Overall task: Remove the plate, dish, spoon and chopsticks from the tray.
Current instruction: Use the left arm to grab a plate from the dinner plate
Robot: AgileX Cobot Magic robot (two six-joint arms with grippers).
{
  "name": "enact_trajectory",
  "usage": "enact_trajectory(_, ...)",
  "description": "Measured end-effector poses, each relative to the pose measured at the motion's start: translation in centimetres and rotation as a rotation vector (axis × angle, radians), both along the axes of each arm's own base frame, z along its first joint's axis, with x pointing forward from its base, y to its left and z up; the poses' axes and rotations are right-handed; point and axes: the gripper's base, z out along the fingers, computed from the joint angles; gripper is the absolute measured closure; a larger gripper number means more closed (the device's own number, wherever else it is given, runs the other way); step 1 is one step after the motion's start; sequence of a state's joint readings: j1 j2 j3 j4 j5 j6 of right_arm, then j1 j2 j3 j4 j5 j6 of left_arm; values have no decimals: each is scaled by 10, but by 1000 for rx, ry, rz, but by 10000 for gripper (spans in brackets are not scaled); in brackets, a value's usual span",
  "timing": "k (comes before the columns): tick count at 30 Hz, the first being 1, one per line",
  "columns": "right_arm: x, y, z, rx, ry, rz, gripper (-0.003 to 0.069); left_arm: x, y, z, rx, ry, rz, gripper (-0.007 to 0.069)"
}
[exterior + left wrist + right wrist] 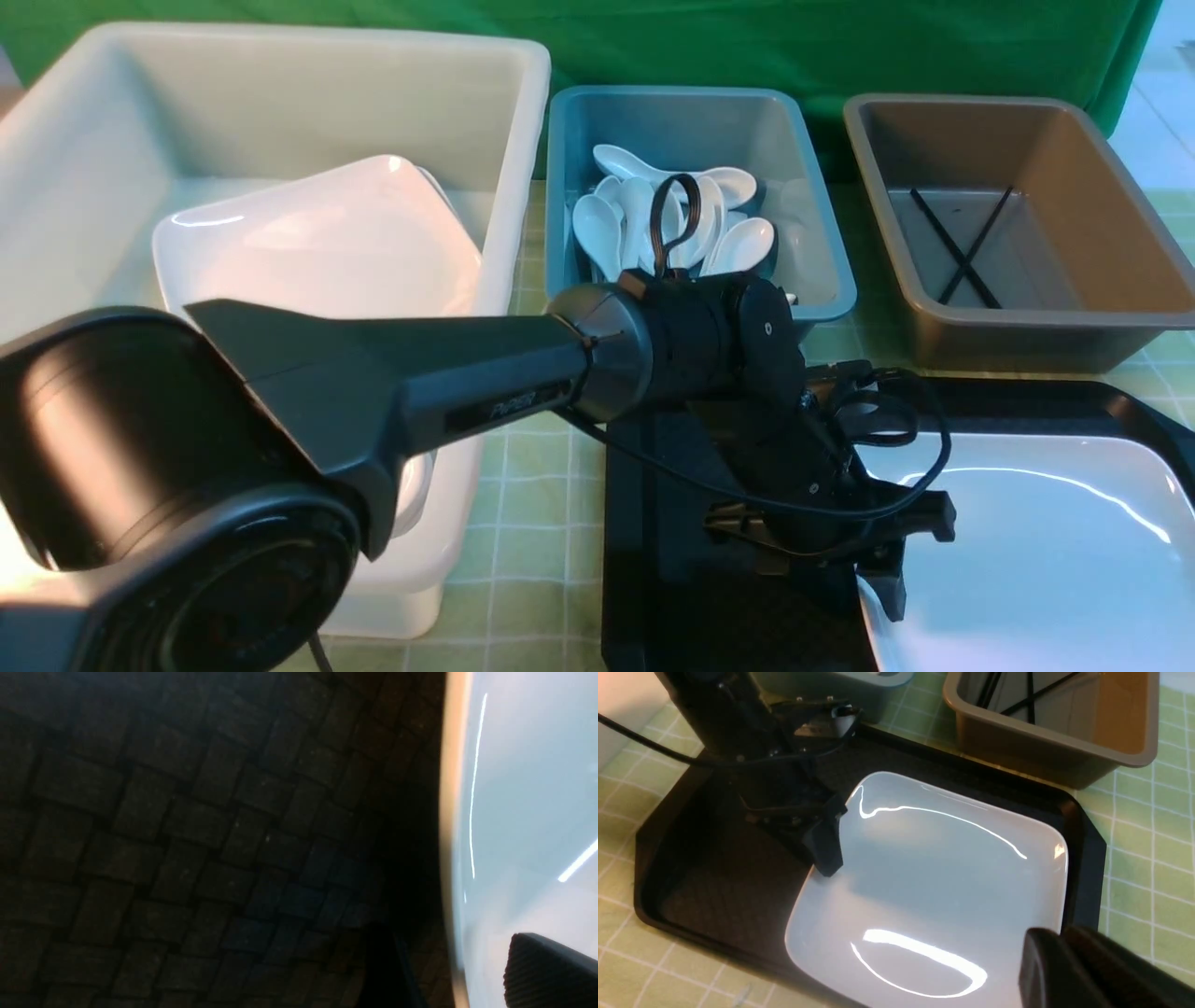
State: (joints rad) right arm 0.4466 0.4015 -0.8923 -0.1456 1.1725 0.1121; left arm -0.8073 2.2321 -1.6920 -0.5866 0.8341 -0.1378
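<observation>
The large white plate [1046, 560] lies on the right part of the black tray [653, 560]. My left gripper [882, 574] is open at the plate's left rim. One ribbed finger [551, 970] is over the plate [528, 788], and the other is a dark shape outside the rim above the tray floor [187, 835]. The right wrist view shows that gripper [819, 858] at the plate's [934, 872] edge. My right gripper [1064, 970] is shut and empty above the plate's near right corner. No spoon, chopsticks or small dish show on the tray [714, 896].
A white bin [504, 112] at the left holds stacked white plates [327, 243]. A blue bin [822, 271] behind the tray holds several white spoons [635, 224]. A brown bin [1102, 317] at the back right holds black chopsticks [962, 247]. My left arm spans the foreground.
</observation>
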Motion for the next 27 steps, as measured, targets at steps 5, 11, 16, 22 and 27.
enact_trajectory(5,0,0,0,0,0,0,608,1,-1,0,-6,-12,12,300)
enact_trajectory(11,0,0,0,0,0,0,602,0,-11,-3,-51,-43,52,300)
enact_trajectory(16,0,0,0,0,0,0,598,0,-18,-8,-97,-27,103,329)
enact_trajectory(22,-1,-1,-2,-9,24,-3,592,0,-20,-9,-108,-58,76,569)
enact_trajectory(27,-2,-1,-3,-13,34,-4,589,0,-16,24,-138,-136,55,603)
